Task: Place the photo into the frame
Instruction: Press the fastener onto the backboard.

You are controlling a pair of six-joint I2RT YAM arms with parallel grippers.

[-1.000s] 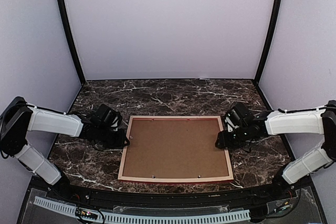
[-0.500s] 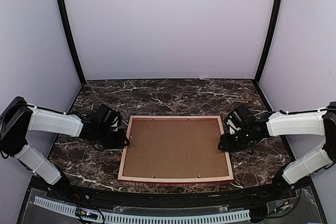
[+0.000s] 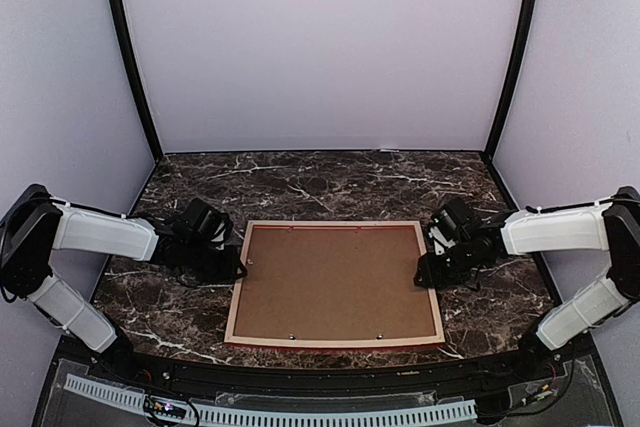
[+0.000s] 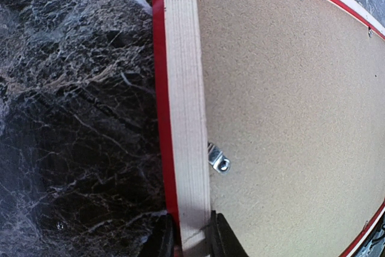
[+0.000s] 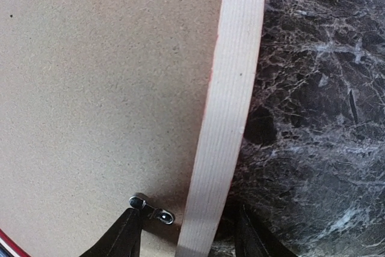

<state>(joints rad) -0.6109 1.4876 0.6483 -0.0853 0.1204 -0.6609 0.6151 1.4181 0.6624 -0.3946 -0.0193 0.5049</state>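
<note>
The frame lies face down in the middle of the table, pale wood back up and a thin red edge showing. A brown backing board fills it. The photo is out of view. My left gripper is shut on the frame's left rail, one finger on each side, close below a metal tab. My right gripper straddles the right rail with its jaws open. One of its fingers sits by a metal tab; the other stands outside the rail over the marble.
The dark marble table ends at lilac walls at the back and sides, with black posts in the corners. More small metal tabs sit along the frame's inner edge. Both arm bases stand at the near edge.
My right gripper has shifted slightly along the frame's right rail and its jaws have narrowed a little. The left gripper and the frame have not moved.
</note>
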